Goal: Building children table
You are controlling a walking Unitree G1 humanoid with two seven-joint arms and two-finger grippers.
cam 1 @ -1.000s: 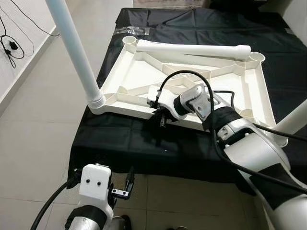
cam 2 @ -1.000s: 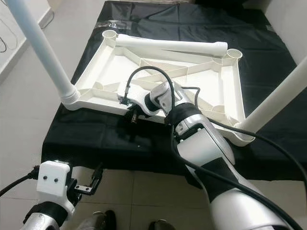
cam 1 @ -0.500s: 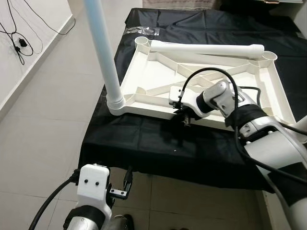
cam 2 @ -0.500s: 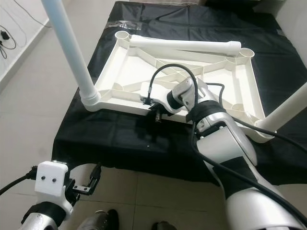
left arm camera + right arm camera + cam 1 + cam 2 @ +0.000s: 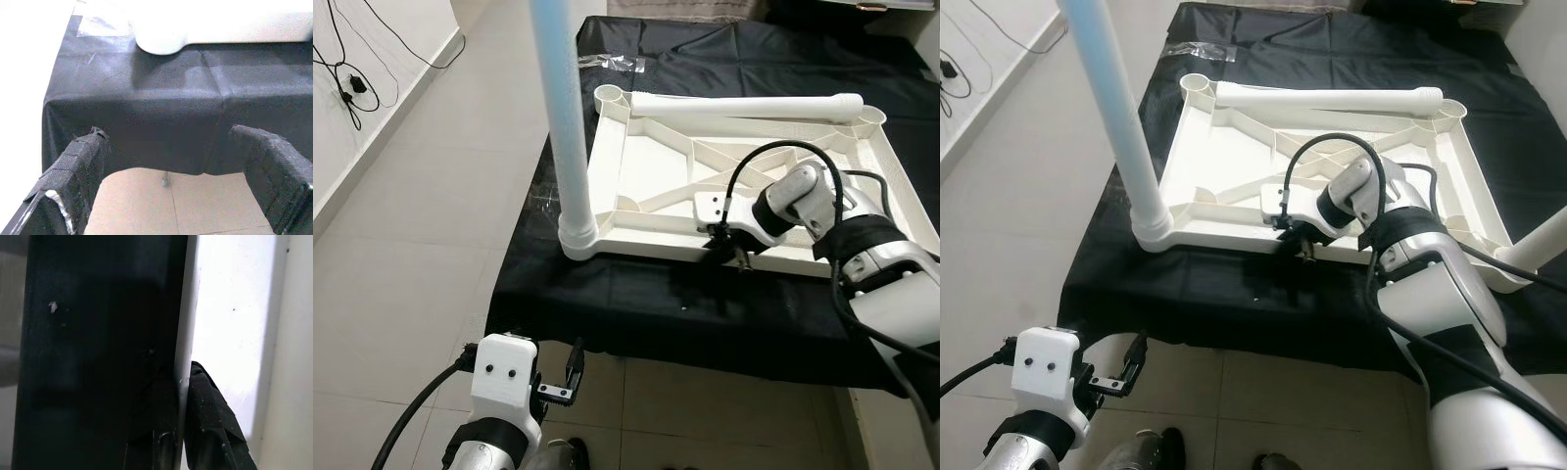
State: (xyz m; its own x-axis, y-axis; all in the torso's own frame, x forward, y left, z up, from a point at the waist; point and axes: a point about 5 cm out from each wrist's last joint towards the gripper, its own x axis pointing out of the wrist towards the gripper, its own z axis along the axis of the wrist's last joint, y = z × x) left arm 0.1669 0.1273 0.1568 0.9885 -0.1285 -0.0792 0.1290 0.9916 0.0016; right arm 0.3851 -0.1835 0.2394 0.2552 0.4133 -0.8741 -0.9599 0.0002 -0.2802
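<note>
White ribbed plastic tabletop [image 5: 646, 166] swung rightward on black cloth [image 5: 607, 294]; right gripper [image 5: 1299, 245] clamps near rim (left gripper [image 5: 570, 372] hangs spread).

Pale beige floor tiles [image 5: 401, 245] lay around a worktop [image 5: 607, 294] draped in black cloth. Black cables [image 5: 347, 69] trailed along the white wall [image 5: 352, 29] at the left.

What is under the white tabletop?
A black cloth lies under the tabletop, spreading past its edges. What the cloth covers is hidden. The right gripper clamps the near rim.
</note>
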